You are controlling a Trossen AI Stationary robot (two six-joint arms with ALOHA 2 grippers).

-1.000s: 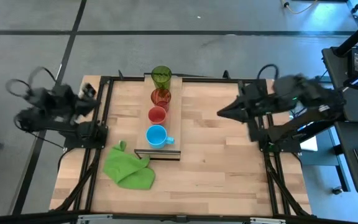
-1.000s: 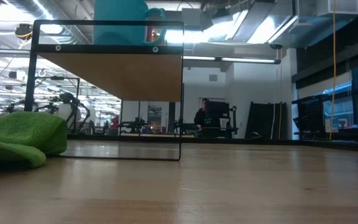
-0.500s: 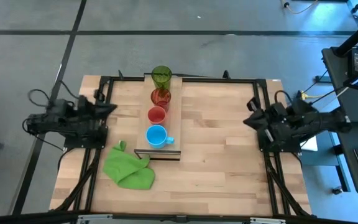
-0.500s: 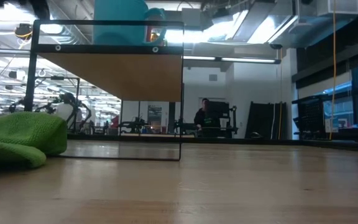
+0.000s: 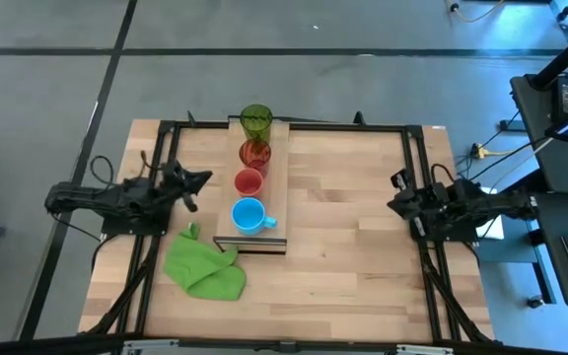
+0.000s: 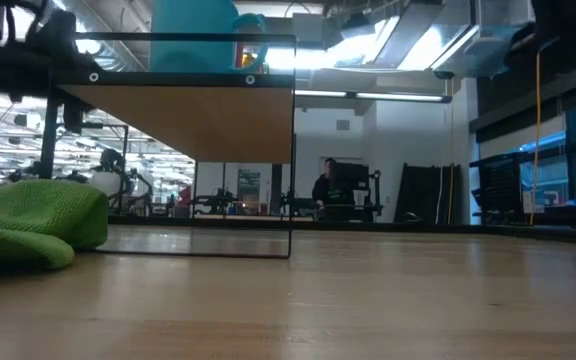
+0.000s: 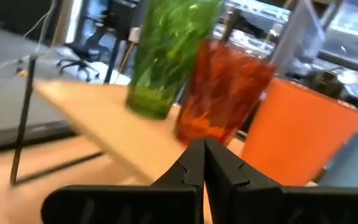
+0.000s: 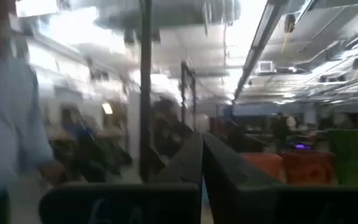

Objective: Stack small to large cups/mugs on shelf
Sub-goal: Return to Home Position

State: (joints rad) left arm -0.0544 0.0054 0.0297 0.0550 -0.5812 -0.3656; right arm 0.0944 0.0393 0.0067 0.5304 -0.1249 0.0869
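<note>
Four cups stand upright in a row on the light-wood shelf (image 5: 277,168). From far to near they are the green tumbler (image 5: 255,119), the red-orange tumbler (image 5: 254,153), the small red cup (image 5: 248,181) and the light-blue mug (image 5: 248,214). My left gripper (image 5: 199,180) is shut and hovers just left of the shelf, level with the small red cup. Its wrist view shows the shut gripper (image 7: 204,149) before the green tumbler (image 7: 166,56), the red-orange tumbler (image 7: 225,93) and the small red cup (image 7: 303,134). My right gripper (image 5: 394,204) is shut near the table's right edge.
A crumpled green cloth (image 5: 205,268) lies on the tabletop near the shelf's near-left corner, also seen in the low view (image 6: 28,220). A black frame (image 5: 412,158) runs around the table. Bare wood lies between the shelf and my right arm.
My left gripper has moved from the table's left edge toward the right, closing on the shelf beside the small red cup. My right gripper has drawn back from mid-table toward the right edge. The cups have not moved.
</note>
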